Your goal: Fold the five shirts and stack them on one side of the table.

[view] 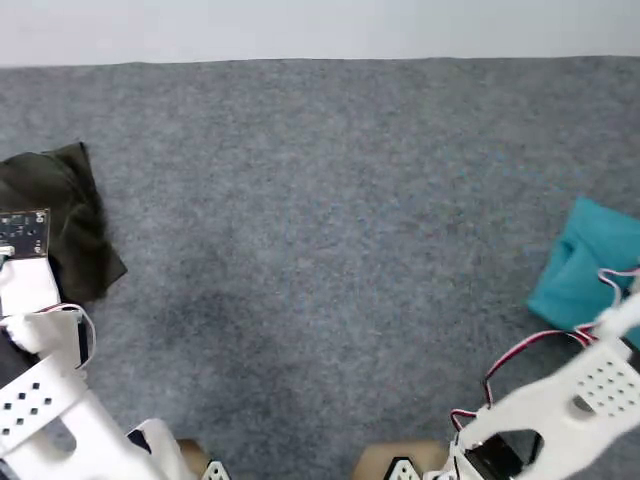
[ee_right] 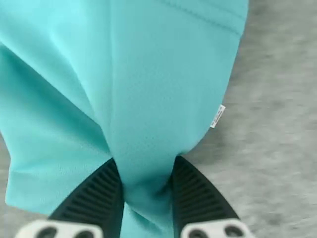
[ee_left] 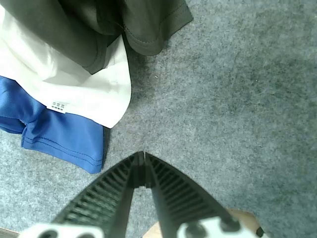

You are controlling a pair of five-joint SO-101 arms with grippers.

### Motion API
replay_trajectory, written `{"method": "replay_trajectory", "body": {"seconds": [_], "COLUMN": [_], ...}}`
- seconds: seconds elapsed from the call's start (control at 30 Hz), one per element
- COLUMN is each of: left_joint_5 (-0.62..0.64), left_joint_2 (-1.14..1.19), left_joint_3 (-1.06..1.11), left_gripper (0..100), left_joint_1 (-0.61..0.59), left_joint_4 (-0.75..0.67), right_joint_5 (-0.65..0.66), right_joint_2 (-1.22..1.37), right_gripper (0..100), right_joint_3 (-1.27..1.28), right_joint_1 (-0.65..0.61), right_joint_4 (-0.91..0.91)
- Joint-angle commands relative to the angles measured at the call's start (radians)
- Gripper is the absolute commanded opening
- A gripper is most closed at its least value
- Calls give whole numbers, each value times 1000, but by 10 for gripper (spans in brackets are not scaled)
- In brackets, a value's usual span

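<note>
Three shirts [ee_left: 74, 74], seemingly stacked, one teal shirt [ee_right: 148, 89] in right tool [ee_right: 146, 166]

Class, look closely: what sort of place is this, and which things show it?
Probably a robot test bench: a grey cloth-covered table, two white arms with wires, and a teal shirt in the right gripper.

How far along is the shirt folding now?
Done: dark shirt, white shirt and blue shirt lie stacked at one side of the table. In hand: the right gripper is shut on the teal shirt. Left: folding it and adding it to the stack.
</note>
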Motion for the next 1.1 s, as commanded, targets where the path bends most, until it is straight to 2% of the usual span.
{"method": "replay_trajectory", "body": {"seconds": [0.0,0.13,0.2,0.33,0.43,0.57,0.73,0.8,0.9,0.93,1.0,1.07], "left_joint_5": [-5,-5,-5,-5,-5,-5,-5,-5,-5,-5,-5,-5], "left_joint_2": [-20,-20,-20,-20,-20,-20,-20,-20,-20,-20,-20,-20], "left_joint_3": [-5,-5,-5,-5,-5,-5,-5,-5,-5,-5,-5,-8], "left_gripper": [5,5,5,5,5,5,5,5,5,5,5,5], "left_joint_1": [2,2,2,2,2,2,2,2,2,2,2,2], "left_joint_4": [20,20,20,20,20,20,20,20,20,20,21,21], "right_joint_5": [80,152,173,43,0,-2,0,0,0,0,-6,-6], "right_joint_2": [-48,2,12,-33,-96,-156,-163,-145,-97,-79,-45,-13], "right_gripper": [9,10,58,250,292,292,276,210,31,0,36,7], "right_joint_3": [-5,-9,-9,-11,-11,-5,-5,-5,-5,-3,-3,-3], "right_joint_1": [67,99,105,111,117,97,44,8,-50,-64,-85,-113], "right_joint_4": [-65,-110,-101,-77,-73,-65,116,173,206,214,243,262]}}
